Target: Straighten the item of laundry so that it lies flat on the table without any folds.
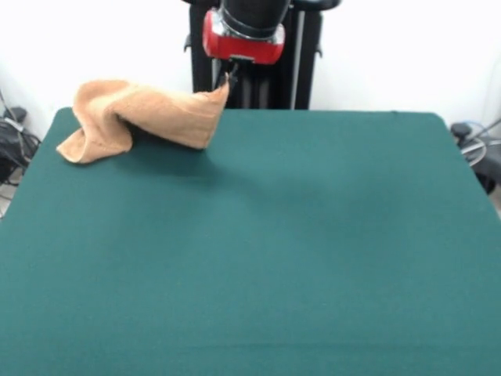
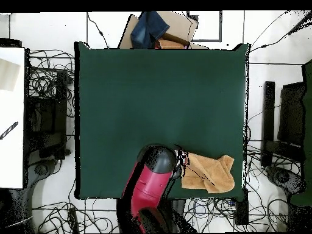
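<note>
The peach-orange towel [image 1: 137, 117] is bunched at the table's far left corner in the front view, close to the robot's pedestal. One corner is lifted to a point, and the rest drapes down in folds onto the green table [image 1: 313, 235]. My gripper [image 1: 228, 81] hangs just under the red wrist and is shut on that raised corner. In the overhead view the towel [image 2: 210, 173] lies crumpled near the table's [image 2: 152, 91] lower right corner, beside my gripper [image 2: 181, 162] at the end of the red arm.
The black pedestal [image 1: 250, 78] stands right behind the towel. A cardboard box with a blue cloth [image 2: 157, 29] sits beyond the table's far edge. Cables and dark equipment [image 2: 49, 122] lie on the floor around the table.
</note>
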Motion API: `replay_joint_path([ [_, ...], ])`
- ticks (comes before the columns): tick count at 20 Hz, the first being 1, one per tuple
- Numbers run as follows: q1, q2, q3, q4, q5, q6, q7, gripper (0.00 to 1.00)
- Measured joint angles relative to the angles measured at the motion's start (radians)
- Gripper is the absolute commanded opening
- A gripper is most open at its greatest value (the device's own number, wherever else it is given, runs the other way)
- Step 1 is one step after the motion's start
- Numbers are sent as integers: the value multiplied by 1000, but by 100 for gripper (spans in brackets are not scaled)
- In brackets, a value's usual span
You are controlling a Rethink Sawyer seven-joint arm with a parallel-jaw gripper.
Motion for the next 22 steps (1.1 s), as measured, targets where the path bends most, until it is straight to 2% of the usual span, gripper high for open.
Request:
replay_joint_path([
  [8, 2, 56, 0, -46, -93, 33, 24, 0],
  [22, 9, 112, -8, -64, -258, 104, 178, 0],
])
